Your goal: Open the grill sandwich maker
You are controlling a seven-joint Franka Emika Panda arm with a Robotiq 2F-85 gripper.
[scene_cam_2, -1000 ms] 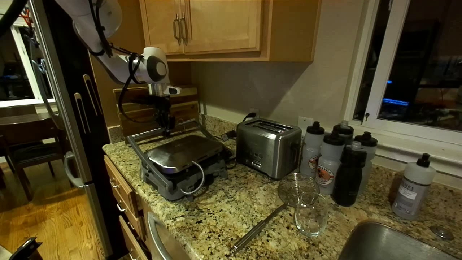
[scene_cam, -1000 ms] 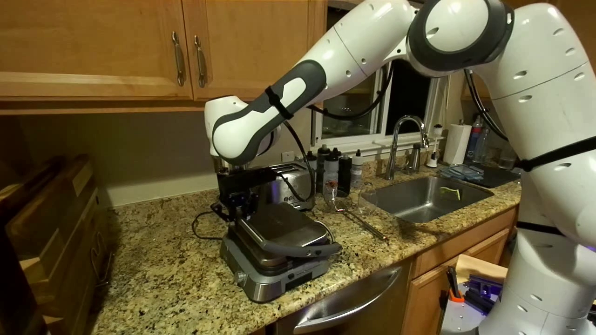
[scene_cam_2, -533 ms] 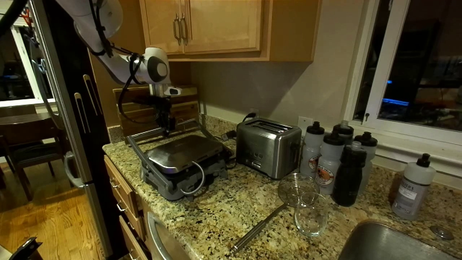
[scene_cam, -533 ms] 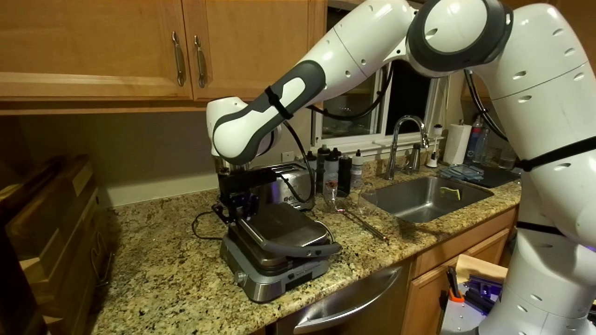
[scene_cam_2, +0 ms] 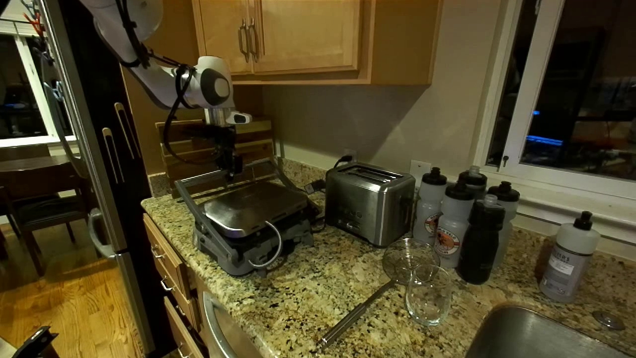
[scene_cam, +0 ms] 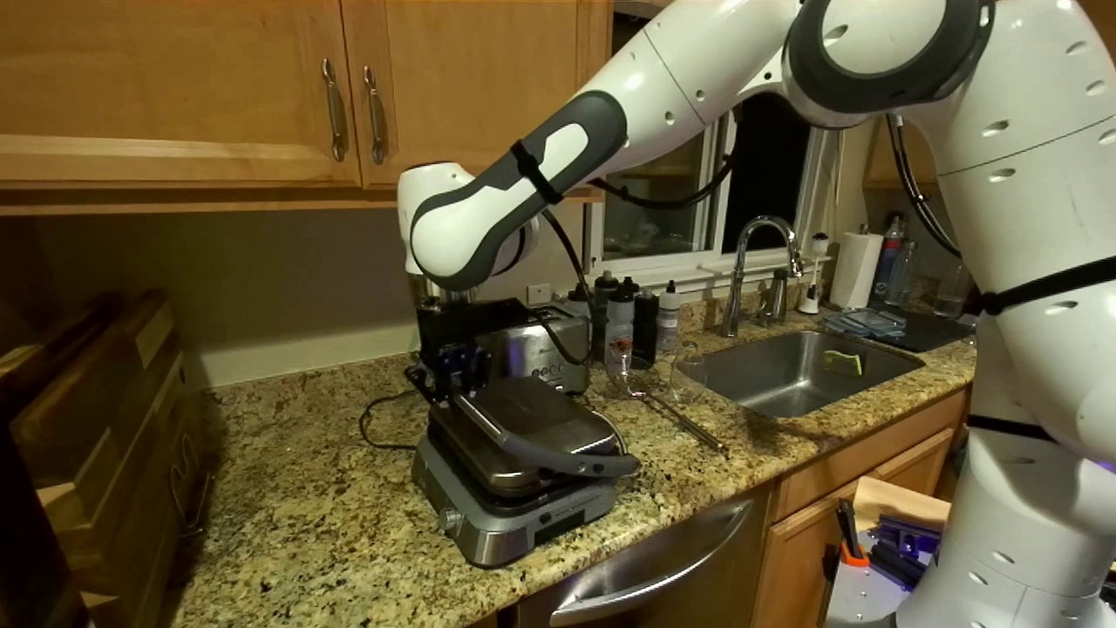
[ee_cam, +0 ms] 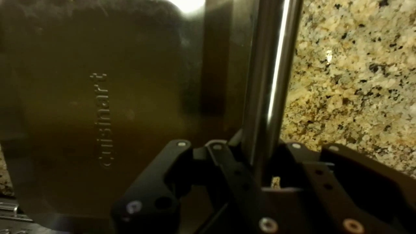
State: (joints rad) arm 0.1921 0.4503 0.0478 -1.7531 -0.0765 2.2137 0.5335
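OK, gripper (ee_cam: 261,149) is clamped on the metal handle bar (ee_cam: 270,81) of the Cuisinart grill sandwich maker (scene_cam_2: 248,219). Wrist view: bar drops from the top, right of centre, to between the fingers (ee_cam: 224,159), one each side; contact spot itself is dark. Lid (ee_cam: 139,113) fills the left half there, embossed brand name reading sideways. Grill sandwich maker sits on the granite countertop (scene_cam: 296,523), left of centre in an exterior view; its base (scene_cam: 497,536) and side knob (scene_cam: 449,522) show at lower centre in an exterior view. Lid lies over the base; can't tell how far, if at all, it's raised. White arm (scene_cam: 645,113) extends from the right edge and bends down to the gripper. Chrome toaster (scene_cam_2: 370,204) stands near mid-frame, just beside the grill sandwich maker; water bottles (scene_cam_2: 447,233) cluster right of it. Stemless glass (scene_cam_2: 428,296) stands upright at lower right of centre, long metal utensil (scene_cam_2: 355,315) lies at bottom centre. Sink (scene_cam: 767,371) with faucet (scene_cam: 738,279) is right of centre in an exterior view, cabinet doors (scene_cam: 174,96) across the upper left.
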